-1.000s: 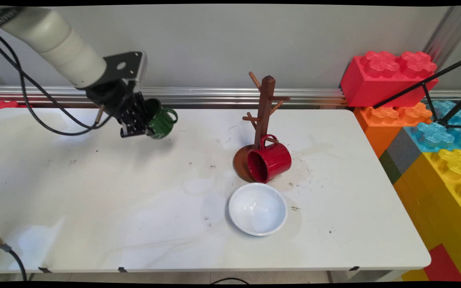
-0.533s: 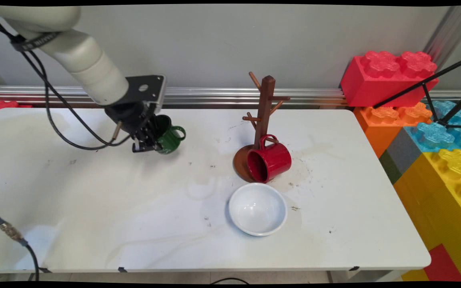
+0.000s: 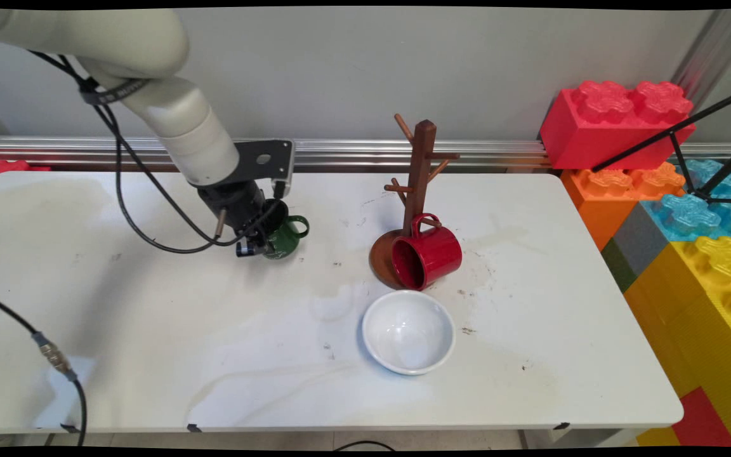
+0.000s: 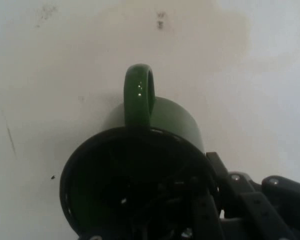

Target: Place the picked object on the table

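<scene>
You are holding a green mug [image 3: 285, 236] in the gripper [image 3: 255, 244], near the back of the white table [image 3: 150, 330], left of the middle. The gripper is closed on the mug's rim, with one finger going inside the dark cup and one sitting outside it. In the hand view, the mug's handle [image 4: 138, 95] is pointing away from the camera.

The mug is sitting very low, and I cannot tell if its bottom is touching the table or hanging just above it. That is where things could be going wrong. You are only pinching a thin, shiny rim, so the mug could be slipping or tipping if it bumps the table hard. If you are letting go while it is leaning, it could be rolling away.

A wooden mug tree [image 3: 417, 190] is standing to the right, well apart, with a red mug [image 3: 429, 254] lying on its side against the base. A white bowl [image 3: 408, 331] is sitting just in front of that. Swinging the green mug over there too low could be knocking them.
</scene>
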Robot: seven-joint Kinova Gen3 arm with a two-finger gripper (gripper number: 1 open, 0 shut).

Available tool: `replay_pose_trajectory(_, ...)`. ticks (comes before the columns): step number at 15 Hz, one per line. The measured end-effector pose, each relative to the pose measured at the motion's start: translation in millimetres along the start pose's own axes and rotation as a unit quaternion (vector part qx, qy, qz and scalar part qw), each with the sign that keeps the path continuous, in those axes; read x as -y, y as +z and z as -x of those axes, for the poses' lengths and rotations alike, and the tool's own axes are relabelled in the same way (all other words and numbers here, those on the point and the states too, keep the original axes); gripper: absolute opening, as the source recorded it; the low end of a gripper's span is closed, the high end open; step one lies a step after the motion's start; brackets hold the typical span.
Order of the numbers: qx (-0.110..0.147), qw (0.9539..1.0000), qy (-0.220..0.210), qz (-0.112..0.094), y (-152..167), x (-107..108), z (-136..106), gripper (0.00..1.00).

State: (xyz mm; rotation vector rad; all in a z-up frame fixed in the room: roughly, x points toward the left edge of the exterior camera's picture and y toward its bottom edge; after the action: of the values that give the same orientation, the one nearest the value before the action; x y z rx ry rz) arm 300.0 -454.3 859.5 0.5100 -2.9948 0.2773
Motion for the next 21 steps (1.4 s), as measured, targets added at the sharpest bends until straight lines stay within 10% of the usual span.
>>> replay_pose_trajectory(21,0.020,0.9989,-0.043,0.002,51.1,18.7,-18.8,0.00)
